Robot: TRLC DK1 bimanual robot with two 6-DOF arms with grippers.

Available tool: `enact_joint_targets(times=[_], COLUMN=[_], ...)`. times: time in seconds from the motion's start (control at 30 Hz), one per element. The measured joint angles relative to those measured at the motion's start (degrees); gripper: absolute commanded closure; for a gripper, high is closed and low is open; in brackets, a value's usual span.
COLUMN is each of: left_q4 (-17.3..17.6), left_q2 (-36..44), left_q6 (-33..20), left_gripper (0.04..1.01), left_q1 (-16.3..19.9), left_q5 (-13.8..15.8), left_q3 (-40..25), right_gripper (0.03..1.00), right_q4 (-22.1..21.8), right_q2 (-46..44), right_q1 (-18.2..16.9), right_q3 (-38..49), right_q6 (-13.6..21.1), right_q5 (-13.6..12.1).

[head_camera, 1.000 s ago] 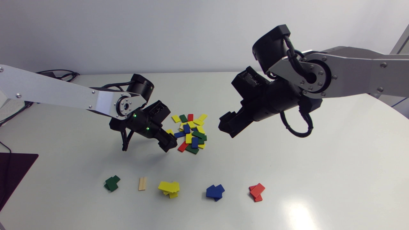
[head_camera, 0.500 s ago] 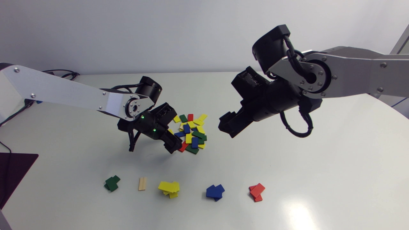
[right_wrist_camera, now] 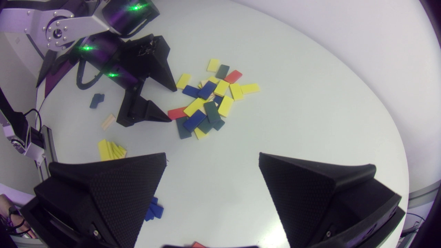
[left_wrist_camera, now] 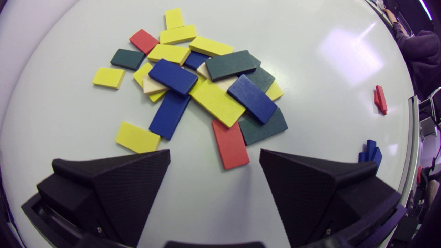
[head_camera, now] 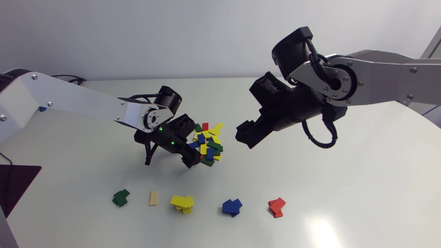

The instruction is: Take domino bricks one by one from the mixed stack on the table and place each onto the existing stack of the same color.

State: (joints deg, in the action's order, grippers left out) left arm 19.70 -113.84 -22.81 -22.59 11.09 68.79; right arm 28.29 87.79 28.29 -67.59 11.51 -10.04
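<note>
Just at hand: left gripper (left_wrist_camera: 214,153), its textured black wedge fingers spread wide with nothing between them, low over the smooth pale worktop (head_camera: 344,172).
Likely pick: red brick (left_wrist_camera: 230,144), lying flat just ahead of the gap, its far end touching a yellow brick (left_wrist_camera: 217,101).
Long axis: points away from the gripper, slightly slanted, so the fingers would close across its narrow width.
Beyond it: mixed stack (left_wrist_camera: 213,82), thin matte painted slabs, loosely overlapped.
Farther: right gripper (right_wrist_camera: 212,158), raised past the stack, fingers apart, empty; the less handy arm.
Farthest: red stack (head_camera: 276,207), well apart.
</note>
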Motion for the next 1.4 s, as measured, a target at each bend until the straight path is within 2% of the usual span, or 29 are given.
enact_joint_targets(times=[0.27,0.33,0.43,0.7,0.9,1.13,1.4], left_q4=[0.57,0.63,0.63,0.63,0.63,1.29,3.72], left_q2=[-1.27,-1.38,-1.81,-3.17,-3.91,-3.93,-3.28], left_q6=[0.13,0.24,0.42,0.46,0.50,0.68,0.61], left_gripper=[0.193,0.308,0.411,0.444,0.726,0.748,0.757], left_q1=[-0.52,-0.61,-0.79,-1.33,-1.46,-1.33,-0.39], left_q5=[-0.70,-0.87,-0.87,-0.92,-1.05,-1.05,-1.03], left_q3=[0.55,0.68,1.27,2.78,3.67,3.76,3.82], right_gripper=[0.093,0.093,0.093,0.093,0.093,0.093,0.093], right_q4=[0.00,0.00,0.00,0.00,-0.02,-0.02,-0.02], right_q2=[0.00,0.00,0.00,0.00,0.00,0.00,0.00], right_q1=[0.00,0.00,-0.02,-0.17,-0.17,-0.24,-0.31], right_q3=[0.00,0.00,0.00,0.00,0.00,0.00,0.00], right_q6=[0.00,0.00,0.00,0.02,0.02,0.04,0.07], right_q5=[0.00,0.00,0.00,0.00,-0.04,-0.04,-0.35])
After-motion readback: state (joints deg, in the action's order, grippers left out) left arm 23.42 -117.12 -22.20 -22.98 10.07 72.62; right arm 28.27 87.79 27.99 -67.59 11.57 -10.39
